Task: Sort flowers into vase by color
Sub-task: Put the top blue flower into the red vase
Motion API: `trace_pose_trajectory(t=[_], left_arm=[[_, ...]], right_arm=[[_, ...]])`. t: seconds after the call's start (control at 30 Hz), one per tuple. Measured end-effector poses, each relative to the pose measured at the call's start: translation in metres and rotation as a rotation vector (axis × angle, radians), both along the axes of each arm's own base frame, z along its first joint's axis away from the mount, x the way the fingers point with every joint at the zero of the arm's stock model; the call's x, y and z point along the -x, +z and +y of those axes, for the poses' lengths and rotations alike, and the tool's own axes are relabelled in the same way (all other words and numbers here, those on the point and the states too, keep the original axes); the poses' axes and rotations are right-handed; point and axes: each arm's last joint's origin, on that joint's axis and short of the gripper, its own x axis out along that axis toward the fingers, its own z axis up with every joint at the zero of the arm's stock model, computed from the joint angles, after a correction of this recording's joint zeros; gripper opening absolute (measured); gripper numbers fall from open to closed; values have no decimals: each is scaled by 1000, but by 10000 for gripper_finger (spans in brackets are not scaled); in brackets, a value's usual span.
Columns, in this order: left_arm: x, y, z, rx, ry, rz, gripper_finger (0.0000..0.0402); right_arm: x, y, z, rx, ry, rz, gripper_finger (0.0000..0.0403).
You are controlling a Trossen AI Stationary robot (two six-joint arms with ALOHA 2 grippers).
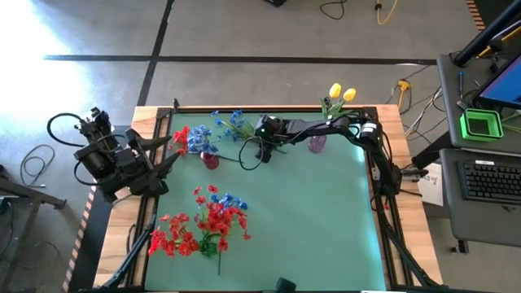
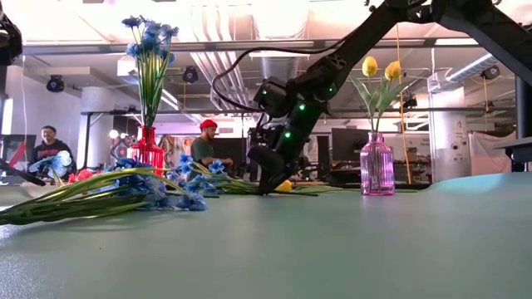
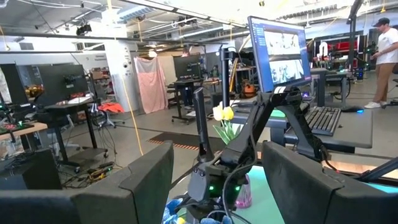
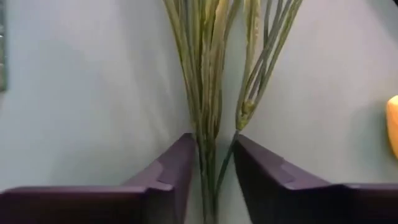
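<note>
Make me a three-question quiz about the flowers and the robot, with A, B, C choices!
1. Where is the right gripper?
A. Down on the mat at green stems
B. Over the keyboard
C. Inside the pink vase

2. What colour are the flowers in the pink vase?
A. Red
B. Yellow
C. Blue

3. How do the red flowers on the mat sit?
A. Standing in a vase
B. Held up by the left gripper
C. Lying flat

Answers:
1 A, its fingers sit either side of the stems.
2 B, two yellow buds top it.
3 C, they lie in a pile.

Right pincer (image 1: 262,156) on table (image 1: 326,220) between two vases (image 1: 210,160), astride stems (image 4: 208,93).
</note>
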Motion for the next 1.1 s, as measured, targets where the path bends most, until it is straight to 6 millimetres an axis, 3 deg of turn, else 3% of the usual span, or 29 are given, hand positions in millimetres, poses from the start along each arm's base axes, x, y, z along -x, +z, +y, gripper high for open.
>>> trace_pose_trajectory(t=[0.23,0.47,0.63,0.83,1.1], left_arm=[[0,0,0,1,0,-1,230],[0,0,0,1,0,-2,230],[0,0,0,0,-1,-1,230],[0,0,0,-3,-1,1,230],[0,0,0,-4,0,2,230]], right_arm=[[9,7,7,-31,-33,83,21],[28,25,40,-134,-66,263,25],[34,24,64,-208,-73,347,57],[33,23,89,-225,-31,374,130],[28,30,84,-219,-50,284,238]])
